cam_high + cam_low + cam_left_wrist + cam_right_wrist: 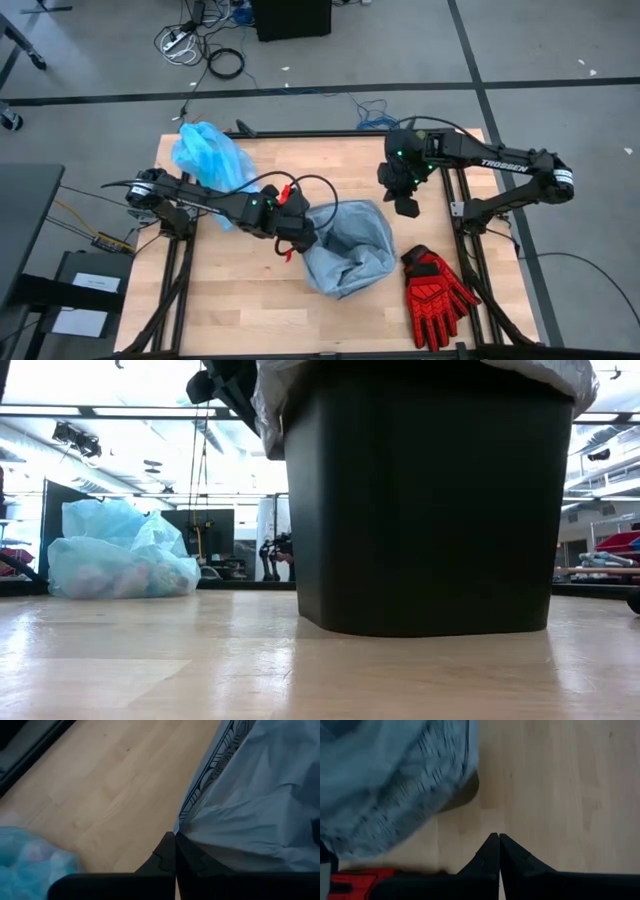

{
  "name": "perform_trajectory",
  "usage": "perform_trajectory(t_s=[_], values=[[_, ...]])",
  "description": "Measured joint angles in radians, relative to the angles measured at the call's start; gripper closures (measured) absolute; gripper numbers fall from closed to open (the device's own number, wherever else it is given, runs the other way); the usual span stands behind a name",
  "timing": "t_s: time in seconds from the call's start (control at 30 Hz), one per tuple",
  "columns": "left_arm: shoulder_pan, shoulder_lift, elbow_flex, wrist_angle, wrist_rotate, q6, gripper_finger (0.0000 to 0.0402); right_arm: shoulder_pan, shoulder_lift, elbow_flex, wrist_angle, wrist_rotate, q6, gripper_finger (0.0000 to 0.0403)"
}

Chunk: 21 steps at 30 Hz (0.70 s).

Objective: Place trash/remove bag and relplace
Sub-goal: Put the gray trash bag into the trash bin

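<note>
The bright cyan bag (207, 157) lies bunched on the table's far left corner; in the low view, pale pinkish lumps of trash (95, 580) show through its wall. A duller grey-blue bag (350, 245) is draped over the black bin (430, 500) at mid-table. My left gripper (298, 238) is shut at this bag's left edge. My right gripper (407, 207) hangs shut and empty above bare wood just off the bin's far right side. My left gripper pinches the grey-blue bag's edge (181, 822) between its two fingertips (170, 845), at the bin's left side. The fingers slant down from the table's left. The plastic's folds run together toward the tips, and the rest of the bag stays draped over the bin.
A red and black glove (437, 290) lies near the table's front right, close to the bin. Bare wood stretches along the near left and between the cyan bag and the bin. Cables trail from my left arm (300, 185).
</note>
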State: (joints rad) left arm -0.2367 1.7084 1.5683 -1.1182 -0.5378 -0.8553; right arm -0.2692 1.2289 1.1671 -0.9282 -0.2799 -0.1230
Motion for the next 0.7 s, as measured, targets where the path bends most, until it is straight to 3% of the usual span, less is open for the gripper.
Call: perform_trajectory(t_s=[0.37,0.7], values=[[-0.007,0.001,-0.002,0.005,-0.014,-0.011,0.0388,0.0,-0.135,-0.201,0.148,-0.037,0.088,0.0403],[0.0,0.002,-0.002,0.007,0.003,-0.01,0.0397,-0.044,-0.312,-0.249,0.379,-0.103,0.251,0.0403]])
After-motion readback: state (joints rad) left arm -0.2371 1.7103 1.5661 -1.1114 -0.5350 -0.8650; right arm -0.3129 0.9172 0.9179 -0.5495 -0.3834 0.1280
